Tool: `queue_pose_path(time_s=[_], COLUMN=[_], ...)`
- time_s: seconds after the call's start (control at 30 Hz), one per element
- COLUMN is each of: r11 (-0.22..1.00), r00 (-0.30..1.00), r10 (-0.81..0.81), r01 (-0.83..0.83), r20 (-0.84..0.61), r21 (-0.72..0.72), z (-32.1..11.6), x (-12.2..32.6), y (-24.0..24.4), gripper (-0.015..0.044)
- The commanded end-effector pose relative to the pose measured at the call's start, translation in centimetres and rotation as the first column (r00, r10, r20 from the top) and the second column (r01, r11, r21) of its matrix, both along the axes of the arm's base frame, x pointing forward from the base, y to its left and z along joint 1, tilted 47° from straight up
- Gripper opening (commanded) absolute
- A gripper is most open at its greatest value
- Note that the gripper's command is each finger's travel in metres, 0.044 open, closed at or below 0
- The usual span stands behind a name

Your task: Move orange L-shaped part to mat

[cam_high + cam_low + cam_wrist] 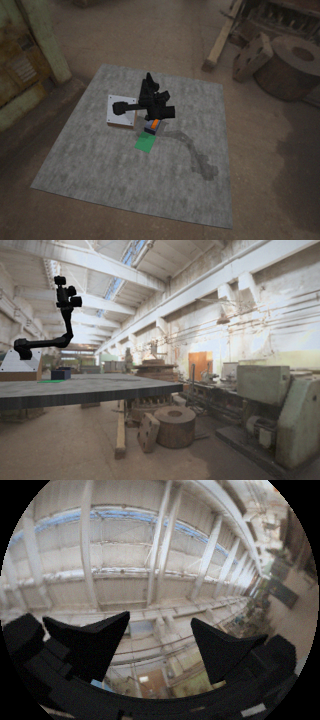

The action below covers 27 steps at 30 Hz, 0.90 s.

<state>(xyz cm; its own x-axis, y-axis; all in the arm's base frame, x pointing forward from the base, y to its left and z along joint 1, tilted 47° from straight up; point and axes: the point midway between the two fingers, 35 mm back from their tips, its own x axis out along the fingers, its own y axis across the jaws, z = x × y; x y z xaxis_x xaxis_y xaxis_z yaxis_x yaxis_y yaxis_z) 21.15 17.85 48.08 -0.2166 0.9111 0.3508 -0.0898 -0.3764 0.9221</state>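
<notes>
A black robot arm (134,106) (41,343) rises high above a grey table (124,175) (103,387), its hand (162,618) spread wide, with nothing between the fingers. Below, the orange part (154,124) lies in the tray (149,130) (60,374), partly hidden from above by the arm. The green mat (145,142) (51,381) lies just beside the tray.

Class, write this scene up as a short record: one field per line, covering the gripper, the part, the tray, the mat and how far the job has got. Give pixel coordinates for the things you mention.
gripper: open, nothing between its fingers, raised high above the table (54,178) (103,392)
orange part: in the tray (149,130) (59,375), partly hidden by the arm from above
green mat: flat on the table beside the tray (145,142) (51,381)
arm base: on a white-topped block (112,100) (10,365)
job progress: part not yet on the mat
</notes>
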Motion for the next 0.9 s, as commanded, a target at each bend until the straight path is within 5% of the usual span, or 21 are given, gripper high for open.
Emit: queue_pose_path(time_s=[0.0, 0.27, 0.87], r11=[1.0, 0.979, 0.789], r00=[1.0, 0.99, 0.863], r10=[0.009, 0.099, 0.435], r01=[-0.009, -0.115, -0.502], r20=[0.001, 0.102, 0.257], r21=[0.004, 0.169, 0.354], z=[0.1, 3.9, 7.2], x=[-0.2, -5.5, -17.6], y=[0.1, -0.3, -2.6], gripper=[0.0374, 0.018, 0.018])
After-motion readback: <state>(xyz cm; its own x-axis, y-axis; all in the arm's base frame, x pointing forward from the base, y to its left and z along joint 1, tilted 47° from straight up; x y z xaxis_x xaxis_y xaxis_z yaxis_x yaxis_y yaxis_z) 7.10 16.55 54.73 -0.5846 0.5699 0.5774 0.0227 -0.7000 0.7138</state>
